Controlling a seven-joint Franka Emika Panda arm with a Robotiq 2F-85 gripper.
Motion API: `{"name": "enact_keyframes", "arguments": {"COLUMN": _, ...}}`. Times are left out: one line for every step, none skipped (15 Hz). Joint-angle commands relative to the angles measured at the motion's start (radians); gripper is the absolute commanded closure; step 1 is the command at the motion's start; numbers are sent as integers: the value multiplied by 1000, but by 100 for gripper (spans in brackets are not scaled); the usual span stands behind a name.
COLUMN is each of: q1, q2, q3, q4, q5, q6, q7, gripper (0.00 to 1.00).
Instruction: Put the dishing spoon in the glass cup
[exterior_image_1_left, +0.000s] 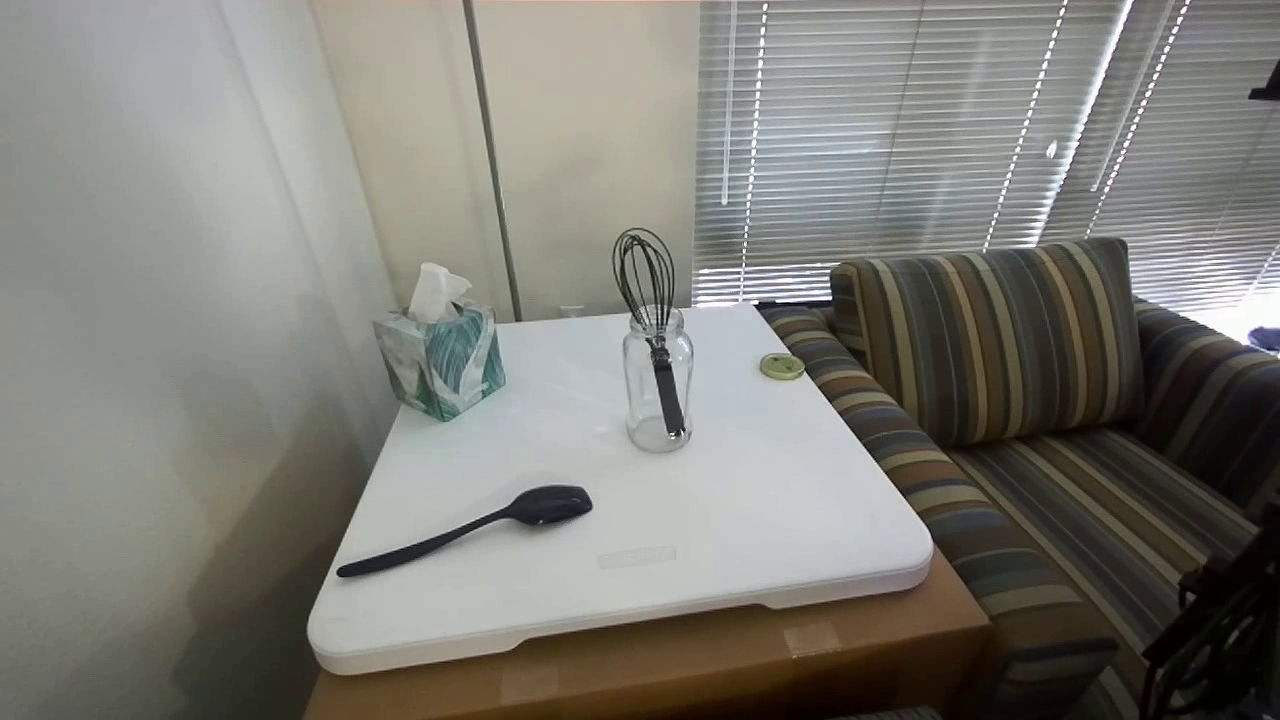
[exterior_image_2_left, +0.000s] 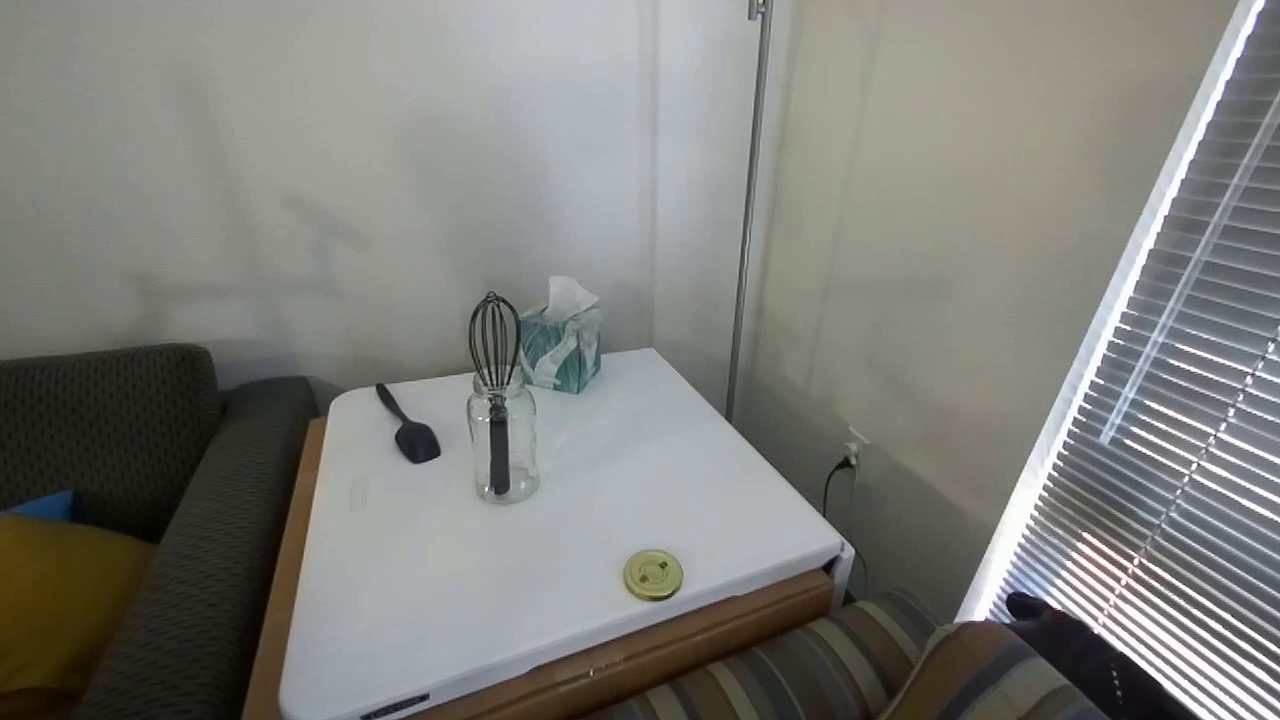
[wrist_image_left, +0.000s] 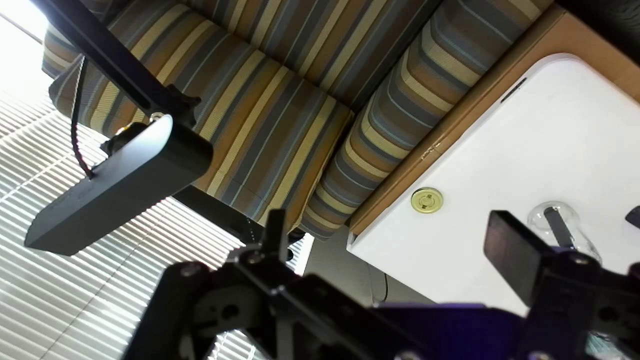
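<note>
In an exterior view, the black dishing spoon (exterior_image_1_left: 540, 506) lies flat on the white tabletop (exterior_image_1_left: 780, 480), nearer and more to the left than the clear glass jar (exterior_image_1_left: 642, 395), and apart from it. Its handle points toward the near left corner, its bowl toward the right. The jar stands upright; inside it leans a wire whisk (exterior_image_1_left: 666, 380), handle down, with its loops above the mouth. A teal tissue box (exterior_image_1_left: 440, 365) stands at the far left, and a gold lid (exterior_image_1_left: 781, 366) lies at the right edge, beside a striped armchair (exterior_image_1_left: 990, 345).

In an exterior view with a yellow cushion (exterior_image_2_left: 65, 600) at the left, the spoon lies left of the jar and farther; the lid is close to the near edge.

In the wrist view, the gripper (wrist_image_left: 392, 240) has its fingers spread wide apart. The jar appears partly behind the finger on the right, the lid more to the left. A dark bar-shaped device (wrist_image_left: 120, 195) is at the left.
</note>
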Motion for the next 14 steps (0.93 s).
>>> {"name": "enact_keyframes", "arguments": {"q1": 71, "q2": -5, "q3": 3, "q4": 17, "q5": 34, "q6": 29, "q7": -39, "gripper": 0}}
{"name": "enact_keyframes", "arguments": {"q1": 57, "q2": 0, "q3": 12, "q4": 29, "q5": 13, "q6": 19, "q7": -34, "gripper": 0}}
{"name": "enact_keyframes", "arguments": {"q1": 7, "q2": -1, "q3": -4, "q4": 2, "q5": -4, "q6": -3, "q7": 5, "gripper": 0}}
{"name": "enact_keyframes", "arguments": {"q1": 7, "q2": -1, "q3": -4, "q4": 2, "q5": -4, "q6": -3, "q7": 5, "gripper": 0}}
{"name": "enact_keyframes", "arguments": {"q1": 7, "q2": -1, "q3": -4, "q4": 2, "q5": -4, "q6": -3, "q7": 5, "gripper": 0}}
{"name": "enact_keyframes", "arguments": {"q1": 7, "q2": -1, "q3": -4, "q4": 2, "q5": -4, "q6": -3, "q7": 5, "gripper": 0}}
{"name": "enact_keyframes", "arguments": {"q1": 7, "q2": -1, "q3": -4, "q4": 2, "q5": -4, "q6": -3, "q7": 5, "gripper": 0}}
{"name": "enact_keyframes", "arguments": {"q1": 7, "q2": -1, "q3": -4, "q4": 2, "q5": -4, "q6": -3, "q7": 5, "gripper": 0}}
{"name": "enact_keyframes", "arguments": {"q1": 17, "q2": -2, "q3": 0, "q4": 5, "q5": -1, "q6": 4, "q7": -8, "gripper": 0}}
{"name": "enact_keyframes", "arguments": {"q1": 27, "q2": 14, "q3": 1, "q4": 11, "q5": -2, "q6": 11, "q7": 0, "gripper": 0}}
{"name": "enact_keyframes", "arguments": {"q1": 42, "q2": 40, "q3": -10, "q4": 10, "q5": 4, "q6": 30, "q7": -5, "gripper": 0}}
{"name": "enact_keyframes", "arguments": {"q1": 55, "q2": 55, "q3": -14, "q4": 8, "q5": 11, "q6": 45, "q7": -10, "gripper": 0}}
{"name": "enact_keyframes", "arguments": {"q1": 67, "q2": 72, "q3": -19, "q4": 10, "q5": 17, "q6": 56, "q7": -16, "gripper": 0}}
{"name": "enact_keyframes", "arguments": {"q1": 85, "q2": 97, "q3": -22, "q4": 11, "q5": 25, "q6": 71, "q7": -26, "gripper": 0}}
